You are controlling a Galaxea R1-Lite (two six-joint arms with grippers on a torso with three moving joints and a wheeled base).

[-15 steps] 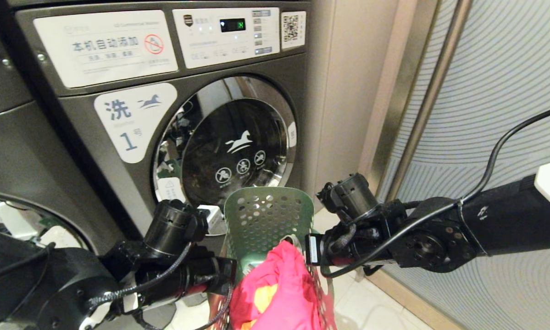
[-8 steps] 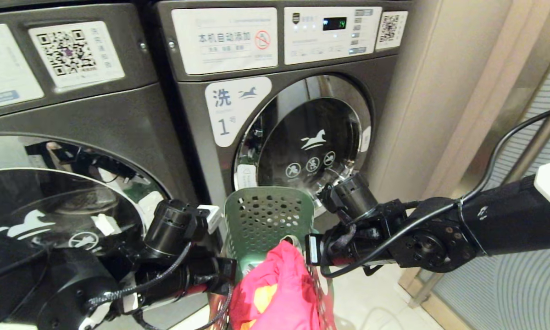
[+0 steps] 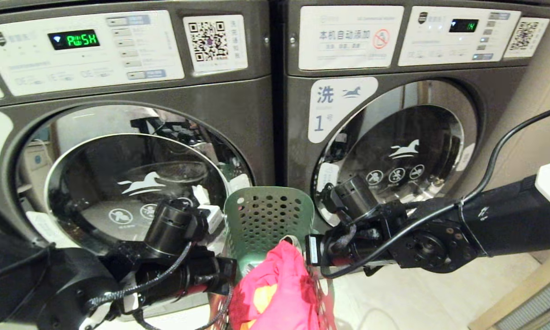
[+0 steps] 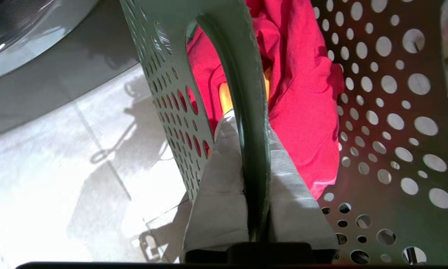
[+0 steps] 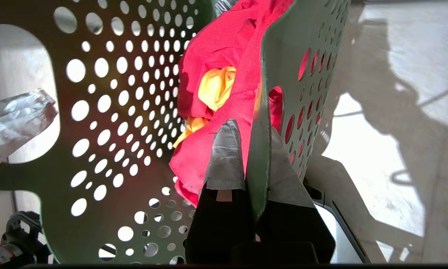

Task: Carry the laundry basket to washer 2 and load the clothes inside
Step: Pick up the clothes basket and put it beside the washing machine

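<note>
View swung leftward (camera moved); both end effectors, left (image 4: pixel 255 179) and right (image 5: pixel 255 164), clamp laundry basket (image 3: pixel 268 220) rim.

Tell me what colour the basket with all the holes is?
The laundry basket is dark green; the right wrist view shows it best.

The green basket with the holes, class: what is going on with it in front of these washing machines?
The robot is carrying the dark green perforated plastic laundry basket between both arms. Its left hand is shut on one side wall and its right hand on the opposite one. A bundle of bright pink-red clothes with a yellow-orange garment lies inside. Two dark grey front-load washers stand ahead, doors closed; the right one is labelled 1, and the left one shows no readable numeral.
</note>
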